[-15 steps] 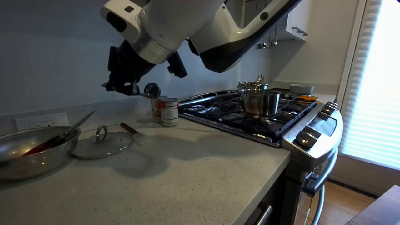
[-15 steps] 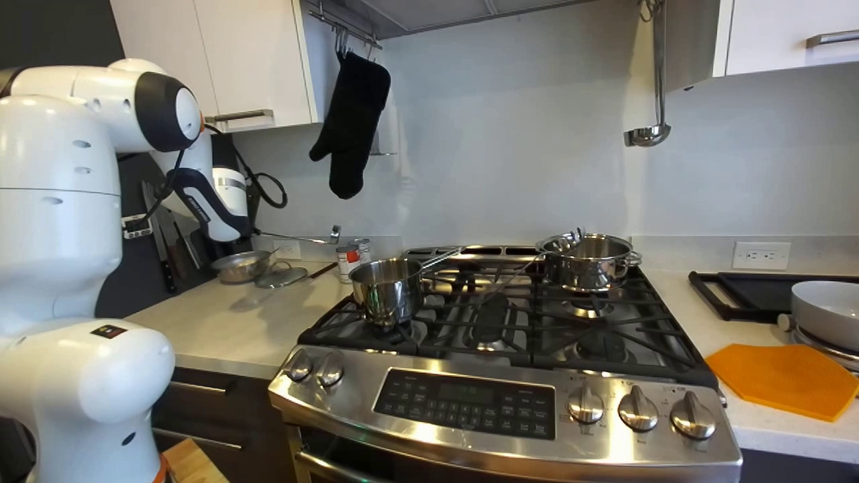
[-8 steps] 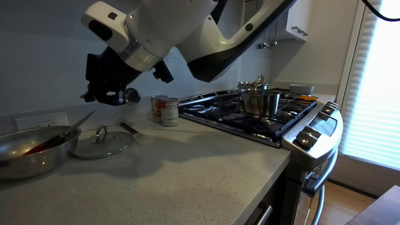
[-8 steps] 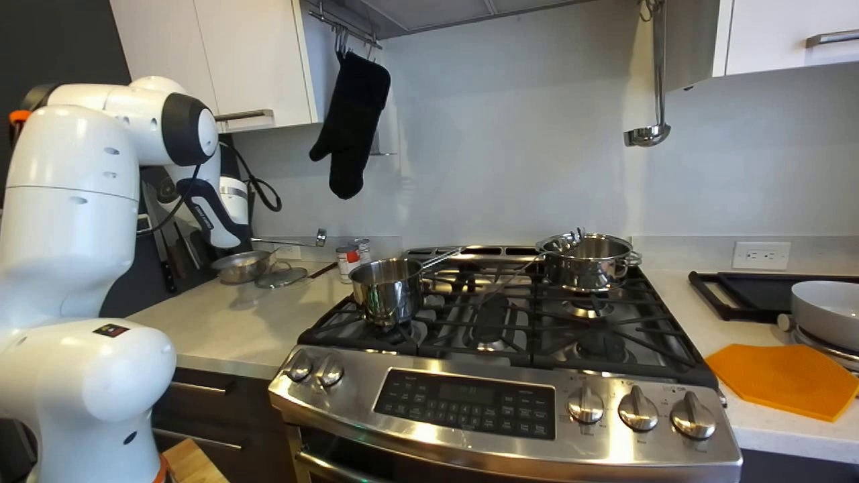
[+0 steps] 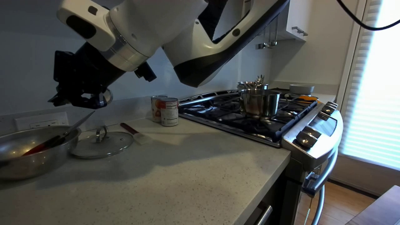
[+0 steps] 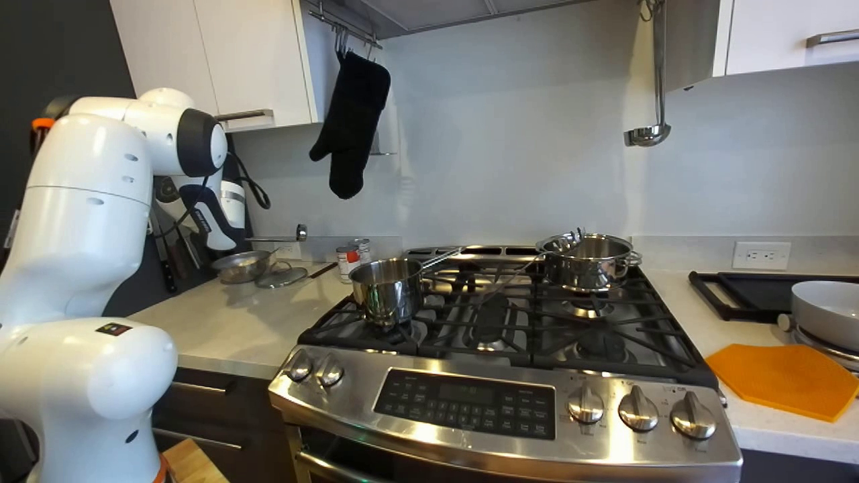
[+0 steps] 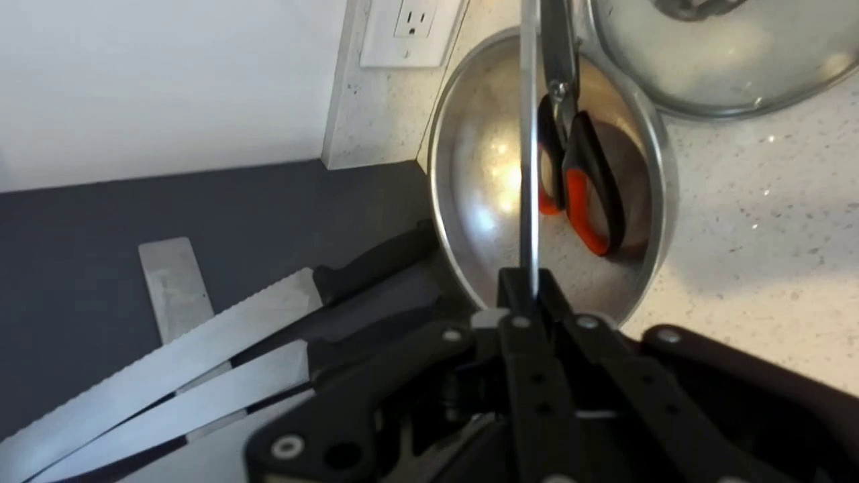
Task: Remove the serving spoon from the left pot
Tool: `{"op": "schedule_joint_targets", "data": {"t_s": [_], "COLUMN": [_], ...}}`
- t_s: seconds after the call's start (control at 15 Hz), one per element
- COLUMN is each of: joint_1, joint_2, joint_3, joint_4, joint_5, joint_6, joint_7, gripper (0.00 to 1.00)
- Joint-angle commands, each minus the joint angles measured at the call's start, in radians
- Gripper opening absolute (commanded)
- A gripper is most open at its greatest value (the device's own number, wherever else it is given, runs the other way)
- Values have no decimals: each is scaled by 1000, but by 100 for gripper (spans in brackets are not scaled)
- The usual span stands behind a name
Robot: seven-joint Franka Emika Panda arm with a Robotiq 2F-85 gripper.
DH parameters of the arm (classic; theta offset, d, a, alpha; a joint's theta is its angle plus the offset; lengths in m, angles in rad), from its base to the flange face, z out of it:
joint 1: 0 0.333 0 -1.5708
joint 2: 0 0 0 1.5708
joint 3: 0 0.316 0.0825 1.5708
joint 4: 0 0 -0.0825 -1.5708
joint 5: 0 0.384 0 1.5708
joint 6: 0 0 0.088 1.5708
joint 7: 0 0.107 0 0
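Pale walls stand behind a big stove and a speckled table. On the stove sits the left pot, shiny and standing straight up, with a long handle that sticks out toward the back. The serving spoon is out of the left pot and well away from it, up in the air over the table. The claw squeezes tight on the spoon's long, thin handle. The round end of the spoon points toward the stove. Looking down from the wrist, you can see the handle cross above a wide metal pan. Scissors with black and orange grips lean in that pan, and their tips poke up past its rim. A glass lid lies flat just beside the pan, and near it lies a tool with a dark red handle. Two cans stand side by side close to the stove. Big knives show against a dark wall. Another pot with two small handles sits farther back on the stove. A black mitt hangs high, and an orange mat lies past the stove.
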Motion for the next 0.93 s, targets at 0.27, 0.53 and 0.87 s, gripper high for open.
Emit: {"op": "schedule_joint_targets", "data": {"t_s": [0.27,0.53,0.87], "joint_1": [71,101,117], "joint_2": [84,120,147], "joint_3": [5,-1,-17], "joint_4": [101,131,136], "joint_5": [124,203,265], "joint_6": [151,250,343], "joint_7": [-166,-194,-200], "gripper": [1,1,1]}}
